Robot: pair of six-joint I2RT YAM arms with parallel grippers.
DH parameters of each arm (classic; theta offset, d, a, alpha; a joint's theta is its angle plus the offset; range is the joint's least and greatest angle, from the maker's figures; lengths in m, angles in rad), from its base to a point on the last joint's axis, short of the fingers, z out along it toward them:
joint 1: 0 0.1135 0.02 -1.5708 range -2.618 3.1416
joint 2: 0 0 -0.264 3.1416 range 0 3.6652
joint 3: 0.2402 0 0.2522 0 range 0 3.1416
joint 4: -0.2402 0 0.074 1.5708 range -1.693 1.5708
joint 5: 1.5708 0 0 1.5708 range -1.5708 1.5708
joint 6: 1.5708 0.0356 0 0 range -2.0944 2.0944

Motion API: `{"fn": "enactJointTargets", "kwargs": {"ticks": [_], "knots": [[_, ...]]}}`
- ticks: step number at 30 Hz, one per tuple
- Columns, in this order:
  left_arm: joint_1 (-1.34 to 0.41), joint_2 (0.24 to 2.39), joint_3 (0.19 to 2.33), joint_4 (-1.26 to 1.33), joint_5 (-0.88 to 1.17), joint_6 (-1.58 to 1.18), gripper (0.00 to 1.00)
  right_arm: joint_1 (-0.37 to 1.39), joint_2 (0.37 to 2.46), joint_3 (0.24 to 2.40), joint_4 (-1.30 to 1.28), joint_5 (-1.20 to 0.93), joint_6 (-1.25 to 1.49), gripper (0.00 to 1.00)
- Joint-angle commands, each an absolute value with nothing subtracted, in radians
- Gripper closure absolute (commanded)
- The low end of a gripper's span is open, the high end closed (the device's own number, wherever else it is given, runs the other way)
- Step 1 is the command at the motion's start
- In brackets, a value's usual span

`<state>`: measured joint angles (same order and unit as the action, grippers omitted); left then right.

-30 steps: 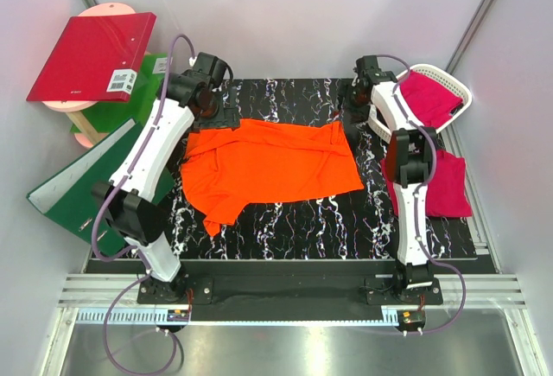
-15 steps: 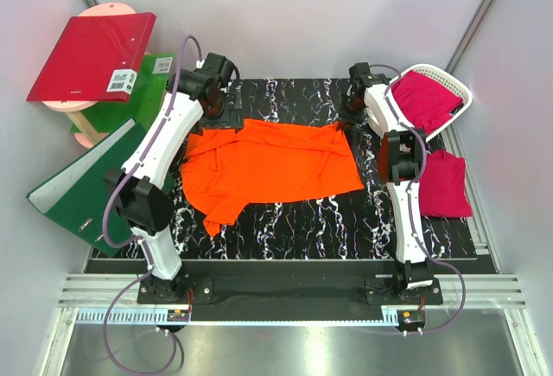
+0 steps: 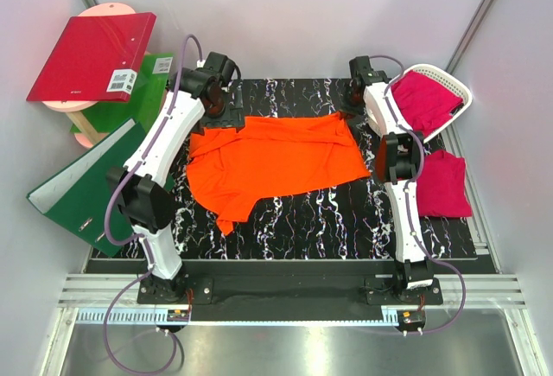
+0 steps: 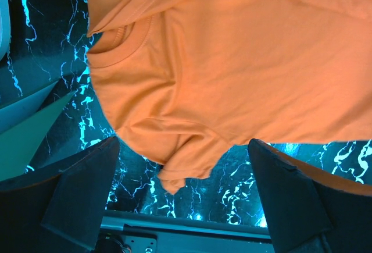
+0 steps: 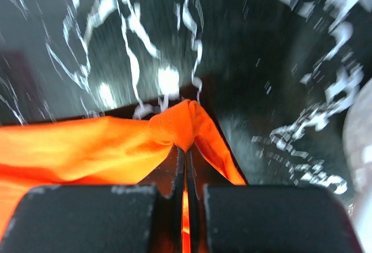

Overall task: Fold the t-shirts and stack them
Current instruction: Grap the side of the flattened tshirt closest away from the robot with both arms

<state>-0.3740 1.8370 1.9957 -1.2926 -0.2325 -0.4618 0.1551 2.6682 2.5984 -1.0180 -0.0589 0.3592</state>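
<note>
A black, white-veined surface (image 3: 346, 220) fills the floor between pale walls. The orange t-shirt (image 3: 276, 160) lies spread on it, extending between the two sets of jaws. The left arm (image 3: 164, 143) covers the rumpled far corner from above.

The right wrist view is blurred. It shows only a bunched fold of the shirt, and the rest runs out of frame. The right jaws are clamped on that fold, with orange cloth showing in the slit between the pressed fingers (image 5: 87, 218).

The left jaws stand wide apart, fingers (image 4: 75, 195) at either side, with the shirt's collar (image 4: 119, 49) and one sleeve below and between them. They do not touch the cloth.

Both arms reach far forward, wrists turned down at the shirt's far edge. Just right of the right jaws a magenta t-shirt (image 3: 423, 99) sits in a white basket (image 3: 465, 99), partly behind the right arm (image 3: 399, 168). A second magenta t-shirt (image 3: 448, 184) lies nearer the bases, its edge also behind that arm.
</note>
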Motion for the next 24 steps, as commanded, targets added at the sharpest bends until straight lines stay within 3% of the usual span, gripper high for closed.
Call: {"fn": "enactJointTargets", "kwargs": {"ticks": [1, 9, 11, 13, 16, 22, 24], "knots": [[-0.374, 1.795, 1.977, -1.293, -0.238, -0.477, 0.01, 0.153, 2.683, 2.700, -0.884, 0.046, 0.391, 1.00], [-0.374, 1.786, 1.931, -1.289, -0.233, -0.483, 0.01, 0.155, 2.677, 2.734, -0.787, 0.070, 0.390, 0.95], [-0.374, 1.786, 1.925, -1.284, -0.227, -0.482, 0.01, 0.153, 2.687, 2.729, -0.778, 0.069, 0.377, 0.78], [-0.376, 1.792, 1.931, -1.281, -0.216, -0.474, 0.01, 0.153, 2.700, 2.721, -0.787, 0.081, 0.374, 0.29], [-0.379, 1.790, 1.933, -1.279, -0.198, -0.469, 0.01, 0.156, 2.677, 2.694, -0.810, 0.126, 0.385, 0.08], [-0.388, 1.767, 1.767, -1.189, -0.080, -0.466, 0.02, 0.161, 2.508, 2.622, -0.830, 0.140, 0.350, 0.02], [-0.399, 1.772, 1.702, -1.164, -0.016, -0.469, 0.12, 0.155, 2.422, 2.568, -0.828, 0.108, 0.362, 0.04]]}}
